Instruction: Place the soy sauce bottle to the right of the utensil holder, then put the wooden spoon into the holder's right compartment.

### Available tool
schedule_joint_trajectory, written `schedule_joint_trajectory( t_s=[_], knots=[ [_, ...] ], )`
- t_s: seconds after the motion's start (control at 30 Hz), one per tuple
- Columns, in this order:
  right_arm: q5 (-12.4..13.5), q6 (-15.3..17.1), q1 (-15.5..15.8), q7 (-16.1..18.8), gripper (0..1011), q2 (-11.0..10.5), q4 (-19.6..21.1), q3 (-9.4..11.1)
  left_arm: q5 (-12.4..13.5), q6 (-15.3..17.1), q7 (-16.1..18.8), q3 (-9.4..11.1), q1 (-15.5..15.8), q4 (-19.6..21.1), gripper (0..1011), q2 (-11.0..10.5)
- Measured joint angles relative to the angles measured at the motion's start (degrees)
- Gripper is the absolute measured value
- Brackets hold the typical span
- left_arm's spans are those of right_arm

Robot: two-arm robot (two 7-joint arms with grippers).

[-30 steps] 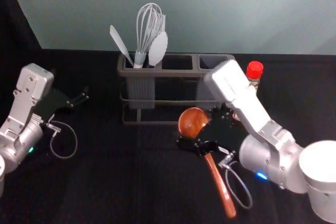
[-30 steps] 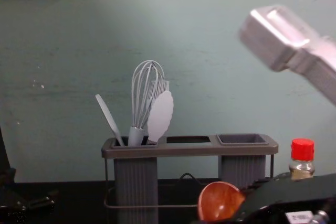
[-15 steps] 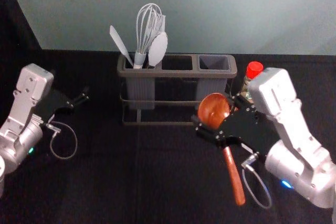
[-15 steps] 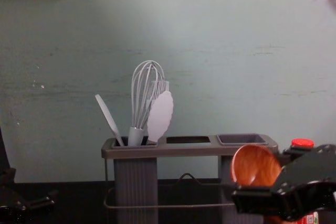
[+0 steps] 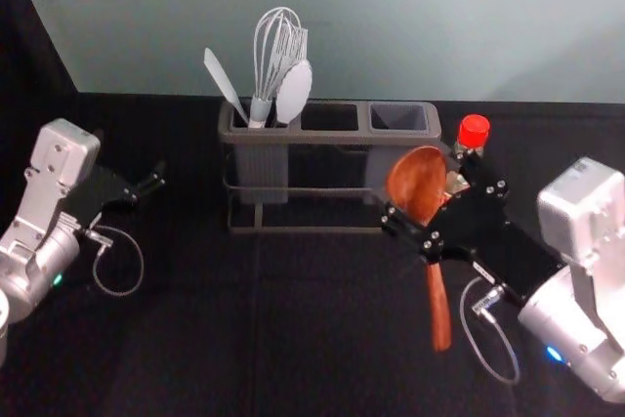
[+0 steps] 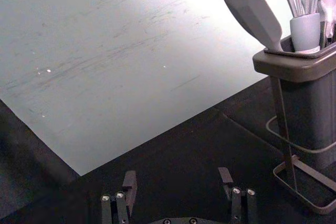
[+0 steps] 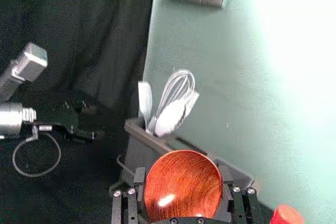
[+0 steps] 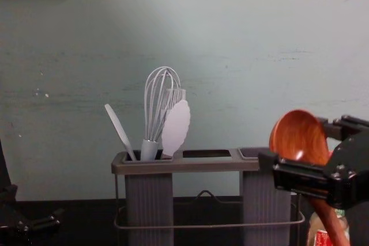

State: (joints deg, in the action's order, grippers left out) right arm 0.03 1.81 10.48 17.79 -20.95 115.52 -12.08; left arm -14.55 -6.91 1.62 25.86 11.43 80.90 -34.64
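Note:
My right gripper (image 5: 426,192) is shut on the wooden spoon (image 5: 438,310) at its bowl, in front of the holder's right end; the handle hangs down. In the right wrist view the spoon's bowl (image 7: 182,187) fills the space between the fingertips of my right gripper (image 7: 182,172). The soy sauce bottle (image 5: 474,132), red-capped, stands right of the grey utensil holder (image 5: 327,139), partly hidden by the right gripper. Bare inside is the holder's right compartment (image 5: 398,116). My left gripper (image 5: 137,165) is parked at the left; the left wrist view shows this gripper (image 6: 177,174) open.
A whisk (image 8: 162,99), a pale spatula (image 8: 120,131) and other pale utensils stand in the holder's left compartment. A wall (image 5: 391,26) rises behind the holder. The black-covered table (image 5: 234,329) extends in front.
The right gripper has carried the spoon to the right and up, away from the table. Its arm has swung right, exposing the holder's right compartment. The left arm stays put.

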Motion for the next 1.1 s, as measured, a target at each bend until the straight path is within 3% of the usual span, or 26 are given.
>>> schedule_joint_trajectory(
  t_s=[0.2, 0.33, 0.57, 1.1],
  knots=[
    [-0.1, -11.7, 1.5, -1.0, 842, -0.8, -2.1, 0.1, 0.0, 0.0, 0.0, 0.0, 0.0, 0.0, 1011, 0.0],
    [-0.9, -15.4, 2.0, -1.6, 842, -0.9, -2.9, 0.1, 0.0, 0.0, 0.0, 0.0, 0.0, 0.0, 1011, 0.0],
    [-2.2, -16.4, 2.4, -2.6, 842, -0.5, -3.2, 0.1, 0.0, 0.0, 0.0, 0.0, 0.0, 0.0, 1011, 0.0],
    [-2.0, -16.2, 2.3, -2.4, 842, -0.6, -3.1, 0.1, 0.0, 0.0, 0.0, 0.0, 0.0, 0.0, 1011, 0.0]
  ],
)
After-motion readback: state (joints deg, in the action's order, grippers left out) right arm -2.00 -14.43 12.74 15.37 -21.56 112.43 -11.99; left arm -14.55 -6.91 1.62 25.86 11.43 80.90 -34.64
